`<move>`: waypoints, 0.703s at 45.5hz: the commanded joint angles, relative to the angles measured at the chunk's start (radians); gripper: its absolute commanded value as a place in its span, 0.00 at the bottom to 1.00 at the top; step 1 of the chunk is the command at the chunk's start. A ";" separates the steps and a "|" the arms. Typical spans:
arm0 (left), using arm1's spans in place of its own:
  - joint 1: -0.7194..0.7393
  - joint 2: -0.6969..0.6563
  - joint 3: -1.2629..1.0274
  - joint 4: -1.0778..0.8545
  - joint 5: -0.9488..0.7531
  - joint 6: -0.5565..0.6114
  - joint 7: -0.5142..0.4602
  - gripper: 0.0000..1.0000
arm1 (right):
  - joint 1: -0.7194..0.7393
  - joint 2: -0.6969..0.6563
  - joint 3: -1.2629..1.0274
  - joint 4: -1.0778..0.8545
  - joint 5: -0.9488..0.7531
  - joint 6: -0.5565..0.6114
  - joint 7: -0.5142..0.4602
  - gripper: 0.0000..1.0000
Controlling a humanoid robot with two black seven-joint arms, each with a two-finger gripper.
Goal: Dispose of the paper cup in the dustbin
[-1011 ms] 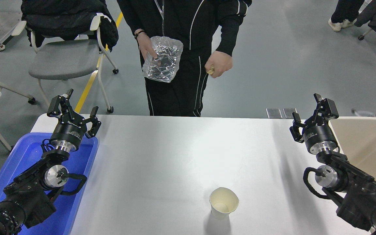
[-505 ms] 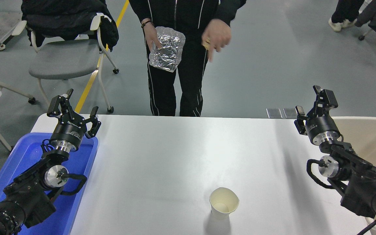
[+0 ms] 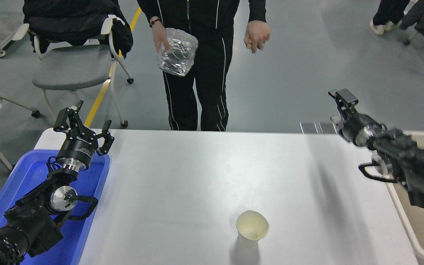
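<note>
The paper cup (image 3: 252,227) stands upright on the white table (image 3: 197,176), near the front edge and right of the middle, its rim slightly squashed. The beige dustbin (image 3: 405,228) sits at the table's right end, partly hidden behind my right arm. My right gripper (image 3: 339,107) is open and empty, raised over the table's far right corner, far behind and to the right of the cup. My left gripper (image 3: 83,123) is open and empty, parked at the back left over the blue tray.
A blue plastic tray (image 3: 31,173) lies at the table's left end under my left arm. A person (image 3: 201,73) stands at the far side holding a crumpled silver foil tray (image 3: 177,51). A grey chair (image 3: 72,66) stands at the back left.
My right arm has swung back a little, the gripper turning sideways. The person has stepped back from the table with the foil tray. The cup has not moved.
</note>
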 commanded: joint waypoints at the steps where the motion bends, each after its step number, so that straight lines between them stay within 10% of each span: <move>1: 0.000 0.000 0.000 0.000 0.000 0.000 0.000 1.00 | 0.270 -0.021 -0.323 0.200 -0.068 0.076 -0.039 0.99; 15: 0.000 0.000 0.000 0.000 0.000 0.000 0.000 1.00 | 0.473 0.096 -0.386 0.405 -0.762 0.194 -0.029 0.99; 32: 0.000 0.000 0.000 0.000 0.000 0.000 0.000 1.00 | 0.468 0.370 -0.513 0.500 -0.802 0.203 -0.026 0.99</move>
